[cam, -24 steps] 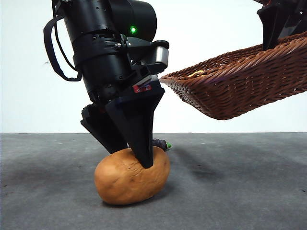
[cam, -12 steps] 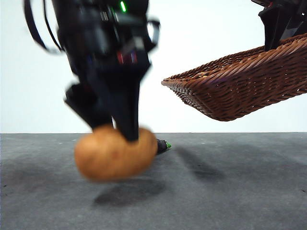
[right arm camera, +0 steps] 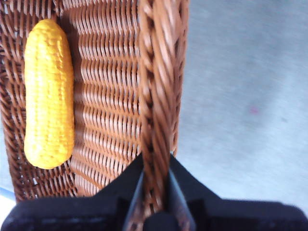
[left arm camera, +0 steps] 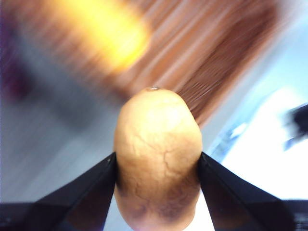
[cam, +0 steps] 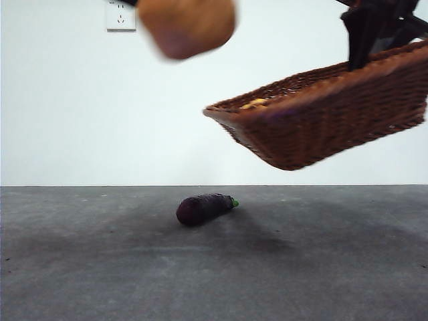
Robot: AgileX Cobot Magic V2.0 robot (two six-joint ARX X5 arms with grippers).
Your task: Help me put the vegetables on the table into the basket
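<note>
My left gripper (left arm camera: 156, 159) is shut on the large orange-brown potato (left arm camera: 158, 154) and holds it high in the air; the potato shows blurred at the top of the front view (cam: 187, 27). My right gripper (right arm camera: 155, 163) is shut on the braided rim of the brown wicker basket (right arm camera: 115, 96) and holds it tilted above the table (cam: 321, 127). The bumpy yellow vegetable (right arm camera: 48, 94) lies inside the basket. The dark purple eggplant (cam: 204, 208) lies on the grey table (cam: 100, 267), below and between potato and basket.
A white wall socket (cam: 120, 17) is on the back wall at top left. The basket's shadow falls on the table to the right of the eggplant.
My left gripper has lifted the potato off the table to the top of the front view, uncovering the eggplant. The basket has shifted slightly left.
</note>
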